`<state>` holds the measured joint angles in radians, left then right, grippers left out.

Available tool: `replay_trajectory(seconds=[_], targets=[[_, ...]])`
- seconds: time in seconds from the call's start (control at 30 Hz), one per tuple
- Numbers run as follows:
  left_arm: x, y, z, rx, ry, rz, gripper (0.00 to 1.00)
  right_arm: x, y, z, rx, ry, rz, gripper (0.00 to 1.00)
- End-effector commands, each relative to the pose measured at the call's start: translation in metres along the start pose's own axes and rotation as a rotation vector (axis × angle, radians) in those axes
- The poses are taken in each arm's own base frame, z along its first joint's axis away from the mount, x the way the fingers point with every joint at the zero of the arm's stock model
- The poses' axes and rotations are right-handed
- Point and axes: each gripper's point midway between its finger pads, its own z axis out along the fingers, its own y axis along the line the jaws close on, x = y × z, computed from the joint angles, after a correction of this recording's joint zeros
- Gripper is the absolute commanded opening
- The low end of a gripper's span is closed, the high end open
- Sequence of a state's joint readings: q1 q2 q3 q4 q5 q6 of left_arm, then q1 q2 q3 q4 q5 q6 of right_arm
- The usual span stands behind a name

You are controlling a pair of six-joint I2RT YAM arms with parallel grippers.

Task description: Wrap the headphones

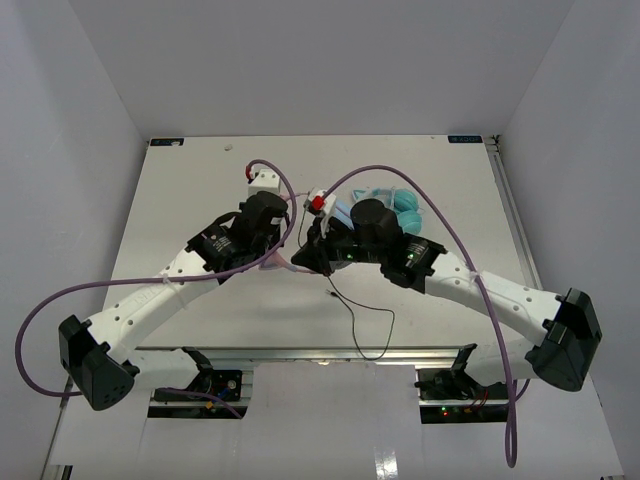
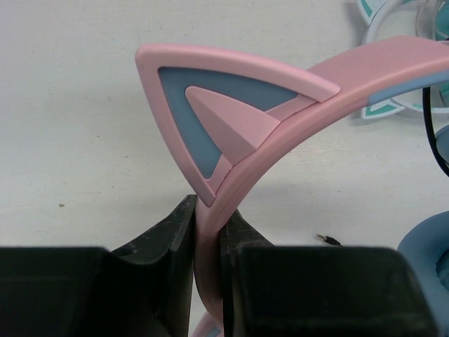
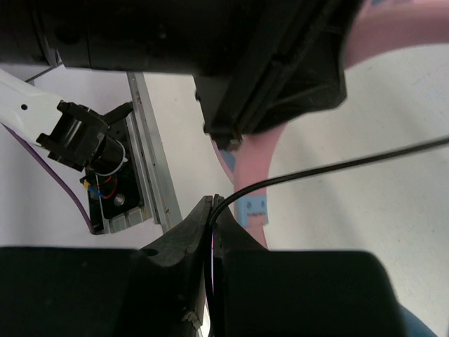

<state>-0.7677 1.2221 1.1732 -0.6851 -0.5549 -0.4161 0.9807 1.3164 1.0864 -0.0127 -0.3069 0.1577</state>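
Fingers clenched, winding step in hand.
Left fingers point(image 2: 172, 242) clamp the headphones point(image 2: 280, 133) by the pink band; right fingers point(image 3: 184, 239) seemingly nip the cable point(image 3: 337, 167), next to be looped round it.

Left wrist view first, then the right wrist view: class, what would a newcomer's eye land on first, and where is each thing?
The big pink cat ear fills the middle of the left wrist view, and the left gripper is shut on the headphones just below it. In the right wrist view, the right gripper at the bottom pinches the thin black cable, which runs off to the right.
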Motion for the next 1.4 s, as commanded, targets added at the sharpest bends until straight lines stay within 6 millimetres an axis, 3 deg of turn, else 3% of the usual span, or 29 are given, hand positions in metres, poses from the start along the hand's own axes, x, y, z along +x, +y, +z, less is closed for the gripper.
replay_trajectory(seconds=[0.0, 0.27, 0.37, 0.43, 0.73, 0.87, 1.1, 1.13, 1.37], targets=[[-0.034, -0.014, -0.009, 0.068, -0.100, -0.152, 0.00, -0.024, 0.024, 0.011, -0.038, -0.047, -0.043, 0.08], [-0.054, -0.008, -0.027, 0.095, -0.154, -0.243, 0.00, 0.009, 0.024, -0.004, 0.028, -0.083, 0.001, 0.08], [-0.065, -0.008, -0.037, 0.120, -0.182, -0.298, 0.00, 0.036, 0.026, -0.015, 0.027, -0.110, 0.025, 0.08], [-0.070, -0.009, -0.043, 0.138, -0.193, -0.331, 0.00, 0.043, 0.028, -0.018, 0.029, -0.131, 0.034, 0.08], [-0.071, -0.007, -0.047, 0.153, -0.208, -0.286, 0.00, 0.044, 0.026, -0.028, 0.066, -0.155, 0.020, 0.08], [-0.052, 0.001, -0.036, 0.111, -0.188, -0.212, 0.00, 0.022, 0.025, -0.044, 0.107, -0.195, -0.004, 0.08], [-0.019, 0.002, -0.025, 0.132, -0.146, -0.074, 0.00, -0.063, 0.023, -0.084, 0.225, -0.319, -0.093, 0.08], [-0.019, 0.002, -0.024, 0.142, -0.160, -0.049, 0.00, -0.082, 0.025, -0.092, 0.241, -0.353, -0.104, 0.08], [-0.014, 0.005, -0.026, 0.164, -0.196, 0.005, 0.00, -0.126, 0.012, -0.119, 0.381, -0.392, -0.156, 0.08]])
